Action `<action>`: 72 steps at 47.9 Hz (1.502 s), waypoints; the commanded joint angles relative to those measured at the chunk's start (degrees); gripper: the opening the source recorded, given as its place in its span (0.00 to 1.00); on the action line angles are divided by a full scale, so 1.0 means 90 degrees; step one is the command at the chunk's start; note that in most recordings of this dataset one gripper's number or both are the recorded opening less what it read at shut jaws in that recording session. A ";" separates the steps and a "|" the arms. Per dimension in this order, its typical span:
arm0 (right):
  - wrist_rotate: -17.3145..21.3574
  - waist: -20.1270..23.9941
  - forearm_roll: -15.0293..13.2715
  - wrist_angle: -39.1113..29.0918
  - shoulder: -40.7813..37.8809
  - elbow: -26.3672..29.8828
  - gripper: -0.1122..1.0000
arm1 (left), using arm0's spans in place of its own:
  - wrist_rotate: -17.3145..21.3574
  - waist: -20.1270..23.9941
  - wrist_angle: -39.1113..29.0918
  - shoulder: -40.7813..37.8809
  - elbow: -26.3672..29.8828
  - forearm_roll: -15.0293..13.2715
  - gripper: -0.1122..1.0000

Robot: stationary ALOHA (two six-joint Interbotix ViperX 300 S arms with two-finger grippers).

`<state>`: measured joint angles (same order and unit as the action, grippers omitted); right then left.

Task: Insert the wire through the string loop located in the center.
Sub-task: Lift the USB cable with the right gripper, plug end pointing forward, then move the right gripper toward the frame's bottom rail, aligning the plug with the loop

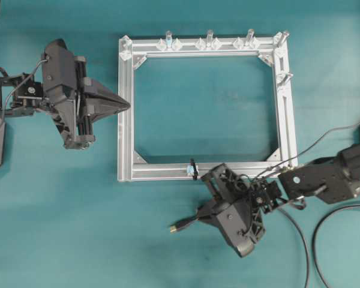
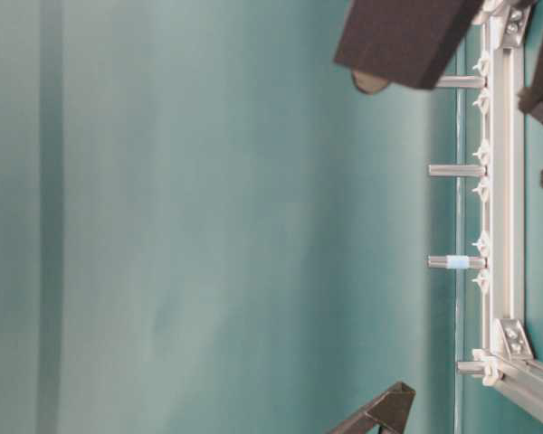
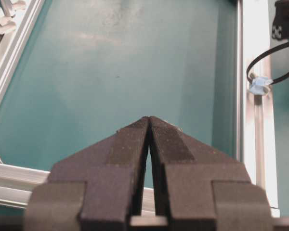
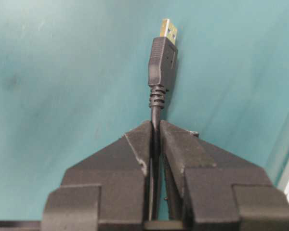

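The wire (image 1: pixel 181 225) is a thin black cable ending in a gold-tipped USB plug (image 4: pixel 163 57). My right gripper (image 1: pixel 199 216) is shut on it just behind the plug, which sticks out to the left past the fingertips (image 4: pixel 143 137) over the teal table. The string loop (image 1: pixel 192 168) stands on the near bar of the aluminium frame (image 1: pixel 162 172), tied by a bluish fitting (image 3: pixel 260 85), a little above and right of the plug. My left gripper (image 1: pixel 127 105) is shut and empty at the frame's left bar; its tips (image 3: pixel 149 120) meet.
Upright silver bolts (image 1: pixel 209 37) line the frame's far bar, and more stand on the right bar (image 1: pixel 284 77). Loose black cables (image 1: pixel 321 240) curve over the table at the lower right. In the table-level view the bolts (image 2: pixel 457 170) jut sideways from the frame (image 2: pixel 505 181).
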<state>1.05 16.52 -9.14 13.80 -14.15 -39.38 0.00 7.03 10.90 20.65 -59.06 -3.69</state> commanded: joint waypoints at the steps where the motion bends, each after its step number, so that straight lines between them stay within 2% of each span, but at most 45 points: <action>1: 0.0010 0.0020 -0.0010 0.0010 0.0391 -0.0020 0.16 | 0.0000 -0.0020 0.0029 0.0068 0.0059 0.0020 0.16; 16: 0.0020 0.0107 -0.0010 -0.0029 0.1240 -0.0254 0.16 | 0.0010 -0.0010 0.0029 0.0068 0.0059 0.0020 0.16; 28: 0.0020 0.0205 0.0000 -0.0420 0.1689 -0.0293 0.16 | 0.0010 -0.0020 0.0029 0.0068 0.0029 0.0020 0.16; 40: 0.0020 0.0215 -0.0010 -0.0488 0.1787 -0.0322 0.16 | 0.0010 -0.0010 0.0029 0.0068 0.0039 0.0020 0.16; 55: 0.0029 0.0215 0.0020 -0.0508 0.1904 -0.0674 0.16 | -0.0010 -0.0020 0.0029 0.0078 0.0039 0.0020 0.16; 72: 0.0039 0.0078 0.0068 -0.1104 0.2373 -0.1133 0.16 | -0.0010 -0.0020 0.0029 0.0068 0.0059 0.0020 0.16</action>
<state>1.23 18.02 -8.79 4.48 4.75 -49.22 0.00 7.03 10.90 20.57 -59.15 -3.69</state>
